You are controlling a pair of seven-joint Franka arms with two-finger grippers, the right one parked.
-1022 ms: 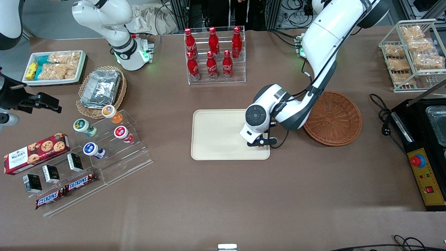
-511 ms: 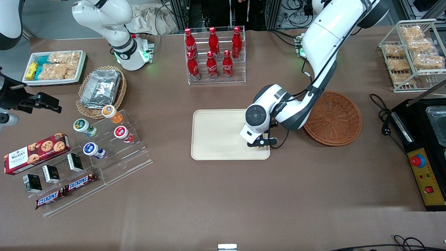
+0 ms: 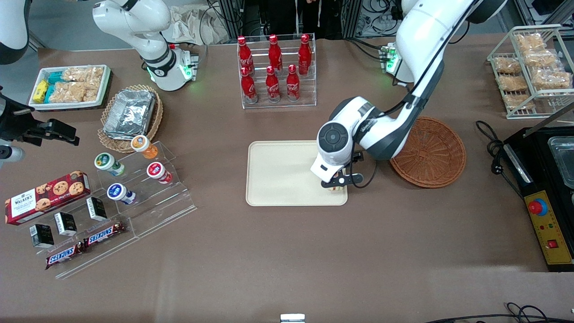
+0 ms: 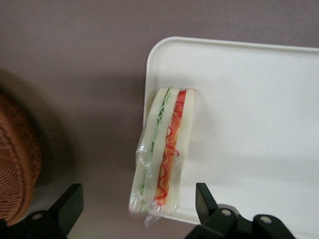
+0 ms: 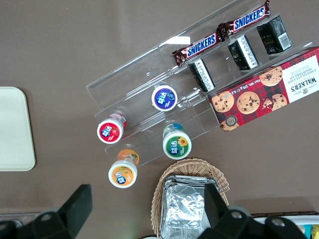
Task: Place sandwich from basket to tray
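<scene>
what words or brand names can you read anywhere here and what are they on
"SNICKERS": two chocolate bars on the clear stand.
"WALKER'S", "CHOCOLATE CHIP": red cookie box.
Red bottles carry white script, too small to read.
Yogurt cup lids and small black boxes: print unreadable.
The sandwich on the tray, under the open gripper, has no text.

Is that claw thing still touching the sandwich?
Apart. The left wrist view shows the gripper open, bare gaps between both fingers and the sandwich.

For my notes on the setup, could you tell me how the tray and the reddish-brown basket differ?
The tray is cream, flat and rectangular; the basket is reddish-brown, woven and round. The tray holds the sandwich at one corner, under the open gripper; the basket holds nothing. Both sit on the table, side by side.
</scene>
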